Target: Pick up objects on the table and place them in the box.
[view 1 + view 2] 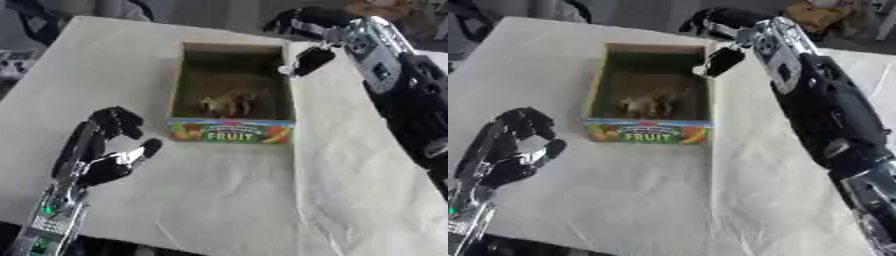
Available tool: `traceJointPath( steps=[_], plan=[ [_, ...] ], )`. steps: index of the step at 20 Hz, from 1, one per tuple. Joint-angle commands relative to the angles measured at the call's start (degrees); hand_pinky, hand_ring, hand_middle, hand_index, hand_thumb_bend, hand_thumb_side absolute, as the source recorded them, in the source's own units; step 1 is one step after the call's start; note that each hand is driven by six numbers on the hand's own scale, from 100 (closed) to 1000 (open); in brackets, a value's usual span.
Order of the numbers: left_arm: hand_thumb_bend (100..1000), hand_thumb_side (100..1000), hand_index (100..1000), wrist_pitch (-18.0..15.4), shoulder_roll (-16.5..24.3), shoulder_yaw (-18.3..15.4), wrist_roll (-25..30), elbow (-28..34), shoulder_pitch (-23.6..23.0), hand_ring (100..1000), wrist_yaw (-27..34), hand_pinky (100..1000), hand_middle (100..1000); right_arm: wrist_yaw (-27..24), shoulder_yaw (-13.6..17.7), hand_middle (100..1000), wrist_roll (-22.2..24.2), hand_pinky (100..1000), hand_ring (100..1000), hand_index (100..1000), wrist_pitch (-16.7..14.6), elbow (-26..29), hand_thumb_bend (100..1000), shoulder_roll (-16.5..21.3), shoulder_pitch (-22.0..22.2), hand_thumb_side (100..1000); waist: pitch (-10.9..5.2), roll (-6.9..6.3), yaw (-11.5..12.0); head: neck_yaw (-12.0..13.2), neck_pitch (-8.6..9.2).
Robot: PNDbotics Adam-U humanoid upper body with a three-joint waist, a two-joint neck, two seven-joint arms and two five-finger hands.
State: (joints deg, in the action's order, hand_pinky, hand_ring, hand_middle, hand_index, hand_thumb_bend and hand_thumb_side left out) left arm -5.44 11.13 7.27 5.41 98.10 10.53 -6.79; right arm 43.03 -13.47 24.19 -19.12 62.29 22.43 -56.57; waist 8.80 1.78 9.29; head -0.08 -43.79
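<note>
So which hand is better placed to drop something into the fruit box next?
Probably the right hand: it is at the cardboard fruit box's far right corner. The left hand hovers near the front.

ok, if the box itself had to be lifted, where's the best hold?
Probably the left wall of the box, pinched over its open top rim by the left hand, which hovers open above the cloth just left of it. The walls are thin and upright, so a rim pinch fits. The right hand crowds the far right corner. The brown item inside stays clear.
</note>
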Motion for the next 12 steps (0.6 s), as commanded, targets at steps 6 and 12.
traceJointPath(
  steps=[6, 12],
  plan=[
    [675, 355, 597, 0.0, 1.3, -1.1, -0.9, 0.6, 0.1, 516, -0.5, 556, 527, -8.1, 2.9, 799, -6.8, 752, 772, 913, 4.9, 13.1, 100, 7.5, 5.9, 213, -1.08, 0.07, -1.3, 1.8, -0.33],
    [675, 355, 597, 0.0, 1.5, -1.4, -1.3, 0.7, 0.1, 516, -0.5, 557, 528, -13.6, 5.4, 782, -12.2, 734, 751, 911, 10.1, 19.3, 100, 9.5, 12.0, 207, -0.92, 0.11, -2.0, 2.3, -0.33]
  ],
)
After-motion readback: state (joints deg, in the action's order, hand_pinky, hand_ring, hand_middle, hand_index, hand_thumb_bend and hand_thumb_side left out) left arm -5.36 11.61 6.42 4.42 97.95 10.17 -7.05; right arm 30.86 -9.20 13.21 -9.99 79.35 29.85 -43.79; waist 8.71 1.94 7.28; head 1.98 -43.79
